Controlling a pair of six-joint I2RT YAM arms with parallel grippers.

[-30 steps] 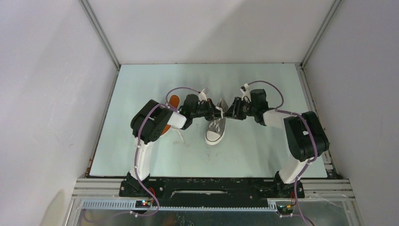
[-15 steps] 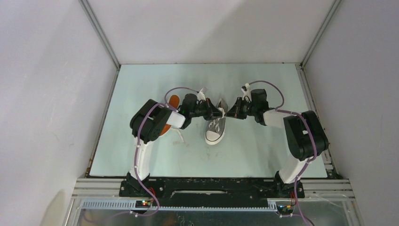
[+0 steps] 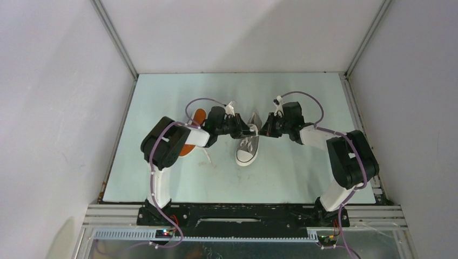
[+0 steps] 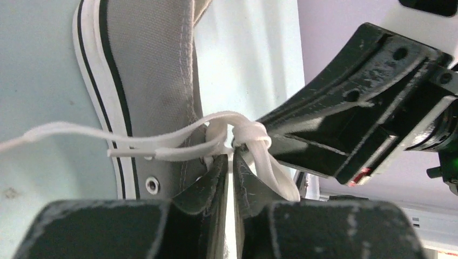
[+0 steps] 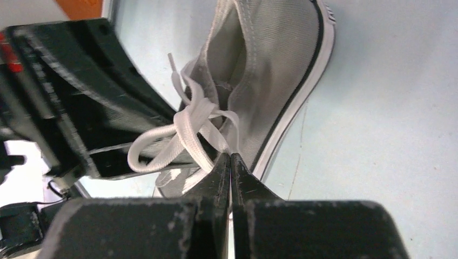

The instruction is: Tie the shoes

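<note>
Pale green counter (image 3: 302, 97) inside white walls carries two grey sneakers. One (image 3: 247, 152) sits at centre, its white toe cap toward six o'clock. The other (image 3: 197, 116) lies at its ten o'clock, orange sole showing, partly under the left arm. Two arms bend inward, elbows high, wrists meeting above the centre sneaker's twelve o'clock end. The left gripper (image 4: 232, 159) has its tips at the white lace knot (image 4: 249, 134), a sliver apart; whether it pinches lace I cannot tell. The right gripper (image 5: 230, 156) is clenched at a lace loop.
</note>
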